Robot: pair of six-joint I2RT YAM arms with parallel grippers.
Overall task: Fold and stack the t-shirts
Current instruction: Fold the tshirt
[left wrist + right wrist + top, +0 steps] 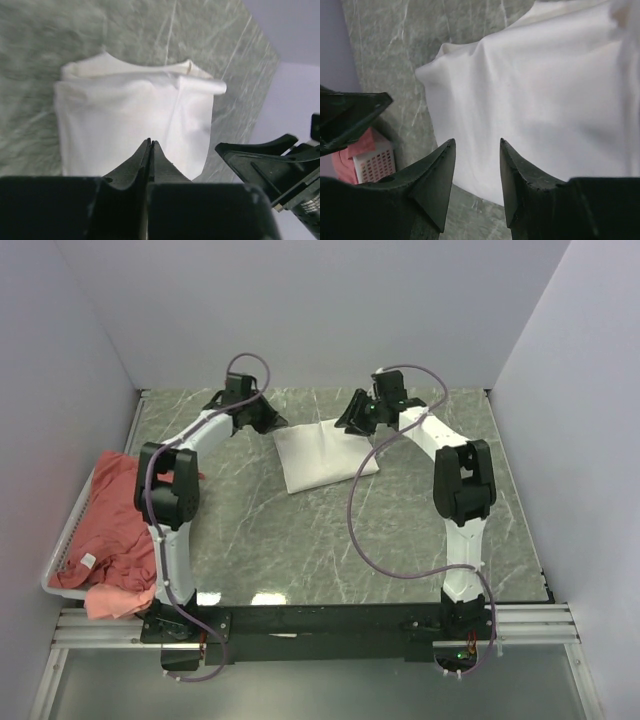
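A folded white t-shirt (322,456) lies on the table at mid-back, print hidden. It fills the left wrist view (130,120) and the right wrist view (540,100). My left gripper (268,420) hovers at its far left corner, jaws shut and empty (150,142). My right gripper (350,422) hovers at its far right corner, jaws open and empty (477,142). Salmon-red t-shirts (118,510) are heaped in the basket at the left.
A white wire basket (62,550) sits at the table's left edge; it also shows in the right wrist view (372,162). A pink tee corner (115,602) hangs over its near end. Walls close the back and sides.
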